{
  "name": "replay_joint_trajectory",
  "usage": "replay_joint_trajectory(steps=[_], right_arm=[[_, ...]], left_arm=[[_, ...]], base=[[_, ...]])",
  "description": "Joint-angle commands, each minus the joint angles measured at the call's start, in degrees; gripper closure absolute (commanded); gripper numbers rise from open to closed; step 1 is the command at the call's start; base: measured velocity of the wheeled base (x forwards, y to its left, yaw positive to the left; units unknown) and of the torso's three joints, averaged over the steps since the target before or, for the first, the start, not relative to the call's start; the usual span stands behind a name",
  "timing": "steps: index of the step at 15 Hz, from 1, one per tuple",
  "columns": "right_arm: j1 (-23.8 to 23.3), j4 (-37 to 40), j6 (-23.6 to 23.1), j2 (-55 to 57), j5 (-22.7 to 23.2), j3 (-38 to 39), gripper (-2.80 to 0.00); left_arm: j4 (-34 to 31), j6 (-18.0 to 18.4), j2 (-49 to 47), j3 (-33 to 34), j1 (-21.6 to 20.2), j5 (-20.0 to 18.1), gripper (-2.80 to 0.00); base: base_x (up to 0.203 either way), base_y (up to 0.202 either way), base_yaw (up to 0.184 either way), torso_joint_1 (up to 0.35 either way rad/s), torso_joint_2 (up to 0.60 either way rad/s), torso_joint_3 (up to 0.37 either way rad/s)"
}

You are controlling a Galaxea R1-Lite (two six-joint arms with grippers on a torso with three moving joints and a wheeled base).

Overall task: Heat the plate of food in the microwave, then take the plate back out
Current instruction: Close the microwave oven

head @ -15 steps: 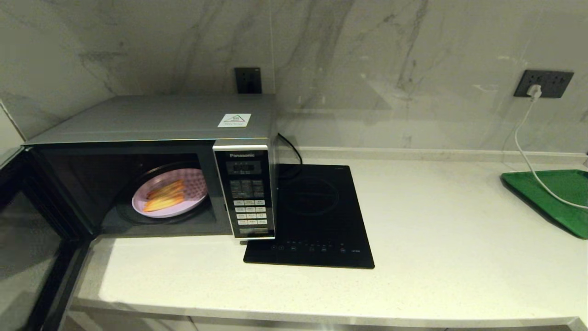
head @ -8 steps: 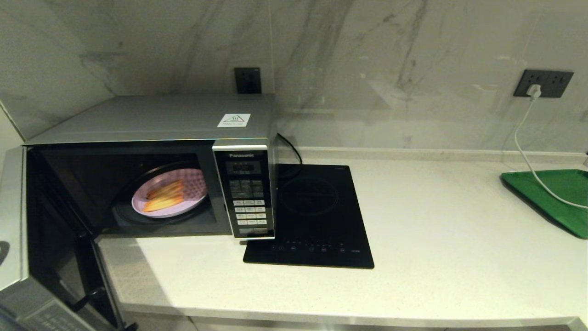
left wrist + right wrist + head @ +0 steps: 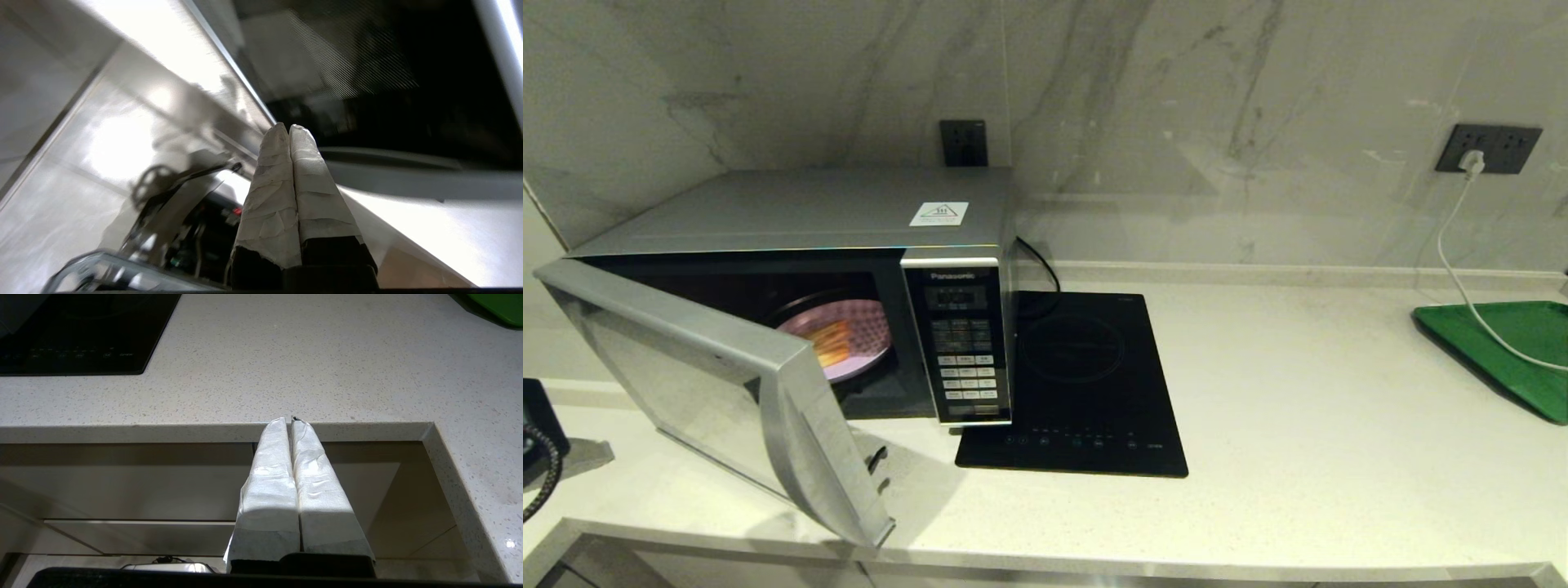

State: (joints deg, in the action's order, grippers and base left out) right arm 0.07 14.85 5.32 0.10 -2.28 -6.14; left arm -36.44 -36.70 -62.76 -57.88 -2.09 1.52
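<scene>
The silver-grey microwave point(image 3: 809, 208) stands at the counter's back left with its door point(image 3: 727, 392) swung about halfway across the opening. Inside sits the lilac plate of food point(image 3: 866, 339); the door hides its left part. In the left wrist view my left gripper point(image 3: 289, 128) is shut with nothing held, its tips at the door's outer face, where silver frame meets dark glass point(image 3: 367, 81). Part of the left arm point(image 3: 535, 441) shows at the head view's left edge. My right gripper point(image 3: 291, 419) is shut and empty, parked just below the counter's front edge.
A flat black induction hob point(image 3: 1086, 384) lies right of the microwave. A green tray point(image 3: 1511, 347) sits at the far right with a white cable point(image 3: 1462, 278) running to a wall socket. Bare pale counter point(image 3: 1298, 425) lies between them.
The microwave door has swung from wide open at the left to about half shut, now covering part of the plate. The right arm has not moved.
</scene>
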Motion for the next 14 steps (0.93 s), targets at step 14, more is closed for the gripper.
replay_joint_trajectory(steps=[14], right_arm=[[0.01, 0.09, 0.05, -0.01, -0.01, -0.01, 0.0]], left_arm=[[31.18, -5.39, -10.9, 2.66, 25.81, 1.4, 0.0]], base=[[0.0, 0.0, 0.0, 0.0, 0.0, 0.0]])
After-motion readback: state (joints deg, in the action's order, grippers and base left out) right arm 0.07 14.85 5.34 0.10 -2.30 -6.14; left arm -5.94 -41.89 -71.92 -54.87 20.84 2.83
